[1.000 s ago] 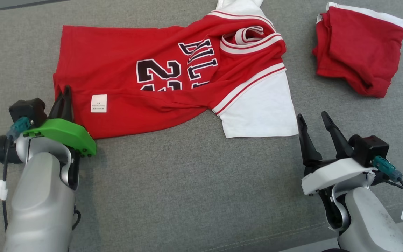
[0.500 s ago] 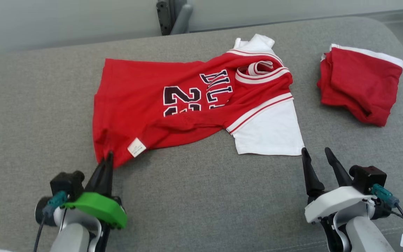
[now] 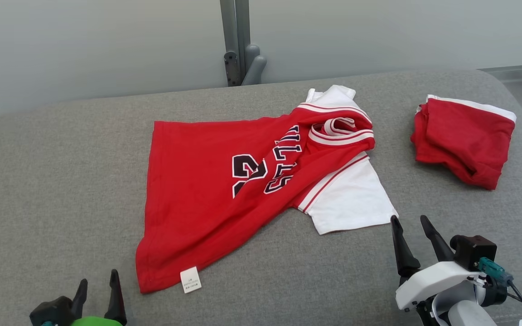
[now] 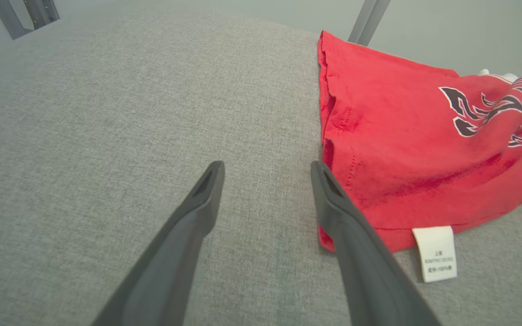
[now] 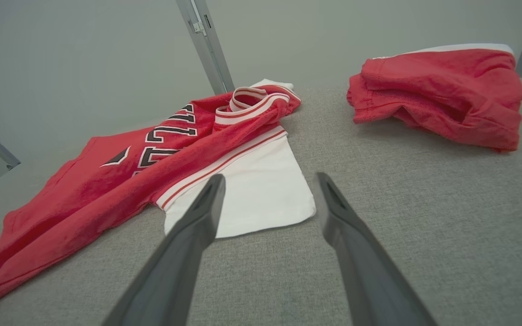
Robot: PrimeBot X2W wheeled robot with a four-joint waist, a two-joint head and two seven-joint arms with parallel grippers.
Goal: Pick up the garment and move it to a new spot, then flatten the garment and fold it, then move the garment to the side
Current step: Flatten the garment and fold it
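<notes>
I see L gripper (image 3: 98, 283) w/ fingers spread apart, holding nothing, just beside the shirt's (image 3: 197, 203) near corner by the white label (image 3: 190, 279). R gripper (image 3: 408, 219) likewise spread, empty, near the white sleeve (image 3: 351, 203). Shirt lies rumpled across the middle of the grey tabletop (image 3: 61, 181). Folded red garment (image 3: 465, 140) sits apart, far R.

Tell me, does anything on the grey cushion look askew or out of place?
The red jersey lies crooked and bunched: its lettering is folded over near the collar, and its care label sticks out at the near corner.
</notes>
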